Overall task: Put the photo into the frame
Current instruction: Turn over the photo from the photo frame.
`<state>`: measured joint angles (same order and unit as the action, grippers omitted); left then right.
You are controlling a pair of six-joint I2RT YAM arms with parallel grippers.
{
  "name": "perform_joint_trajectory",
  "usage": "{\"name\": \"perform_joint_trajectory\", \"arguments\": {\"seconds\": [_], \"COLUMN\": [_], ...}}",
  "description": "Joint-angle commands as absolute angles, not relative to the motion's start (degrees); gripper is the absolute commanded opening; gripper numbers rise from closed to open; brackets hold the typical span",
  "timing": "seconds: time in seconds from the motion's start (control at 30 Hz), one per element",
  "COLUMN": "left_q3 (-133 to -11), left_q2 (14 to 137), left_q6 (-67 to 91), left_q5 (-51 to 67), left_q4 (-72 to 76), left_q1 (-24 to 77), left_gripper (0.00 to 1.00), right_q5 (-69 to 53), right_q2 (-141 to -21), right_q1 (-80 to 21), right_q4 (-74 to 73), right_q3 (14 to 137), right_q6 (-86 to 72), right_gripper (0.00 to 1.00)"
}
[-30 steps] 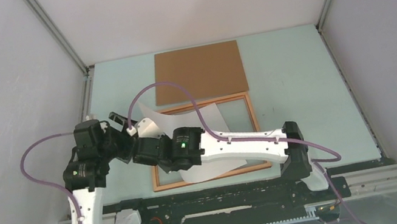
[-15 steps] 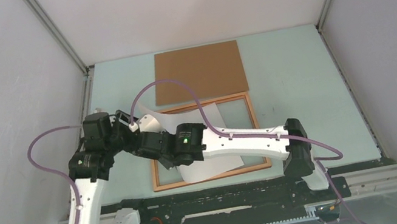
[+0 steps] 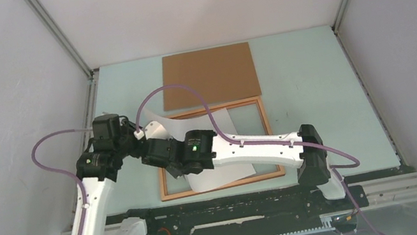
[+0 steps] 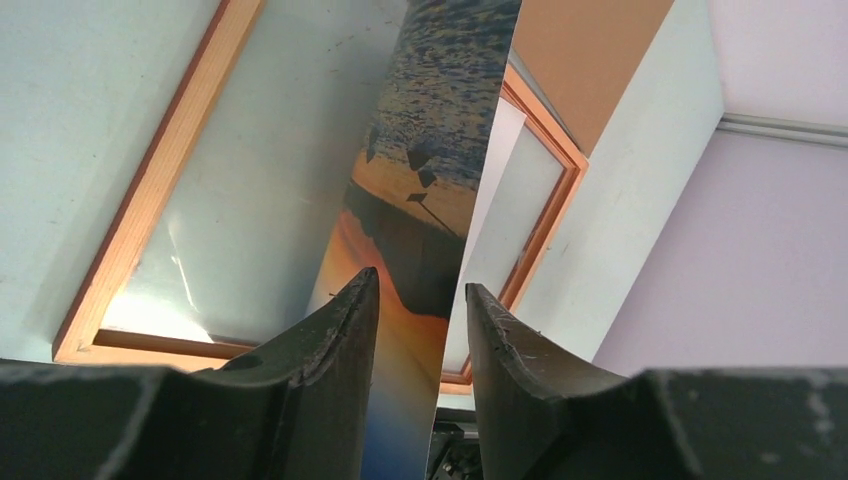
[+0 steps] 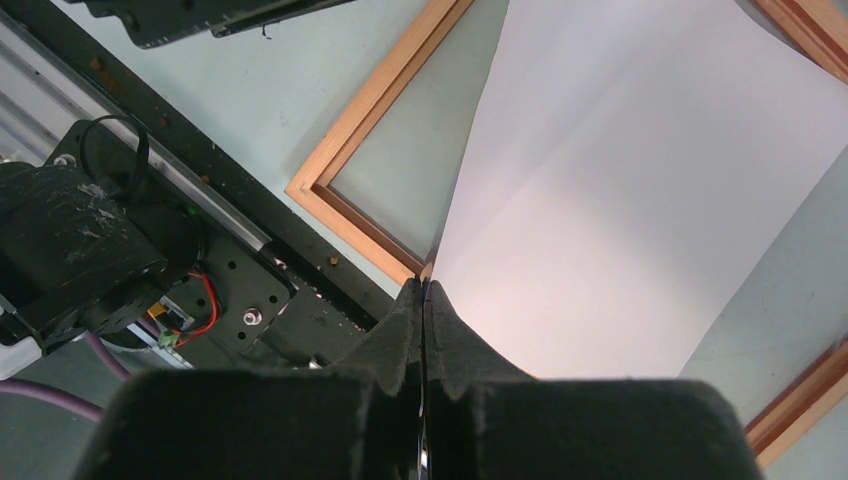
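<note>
Left fingers: the left gripper (image 4: 420,310) stands partly open, its 2 dark fingers (image 4: 335,340) apart with a plain gap between them
Left contact: the photo (image 4: 425,170) runs edge-on down through that gap; the sheet is far thinner than the gap, so the fingers are not clamped on it, and whether either inner face brushes the paper I cannot tell
Right fingers: the right gripper (image 5: 424,300) is fully closed, its 2 fingers pressed face to face
Right hold: it pinches the photo at what looks like a corner, and the plain white back fans up and away from the fingertips in the right wrist view
Photo: held off the table (image 3: 320,104) by the right gripper, bowed, standing over the left part of the frame (image 3: 270,135); its printed side, with orange sky, blue water and dark shapes, faces the left wrist camera; it is not lying flat inside the rim
Frame: lies flat in the middle of the table, orange-brown rim around a clear pane through which the pale table shows; the right arm and the sheet cover much of its left half in the top view
Backing board: the brown backing board (image 3: 209,75) lies flat just beyond the far rim of the frame
Arms: the left gripper comes in from the left at the frame's far left corner; the right arm reaches across the frame from the near right, and the 2 wrists sit close together
</note>
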<state>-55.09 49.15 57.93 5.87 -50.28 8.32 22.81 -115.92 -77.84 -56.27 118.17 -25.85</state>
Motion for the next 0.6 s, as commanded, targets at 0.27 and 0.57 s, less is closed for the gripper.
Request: {"name": "perform_joint_trajectory", "arguments": {"seconds": [0.27,0.57], "left_q3": [-53.42,-54.58], "left_q2": [52.38,55.26], "left_q6": [53.75,45.01], "left_q5": [4.55,4.99], "left_q4": [-46.93,-46.00], "left_q1": [8.88,8.75], "left_gripper": [0.32,0.04], "right_q5": [23.46,21.51], "right_q2": [-115.11,-115.16], "right_q1": [-77.85,-77.57], "right_q4": [-54.10,-54.01], "right_q3": [119.20,119.47], "right_q6": [-24.44,-23.43], "right_gripper": [0.04,0.26]}}
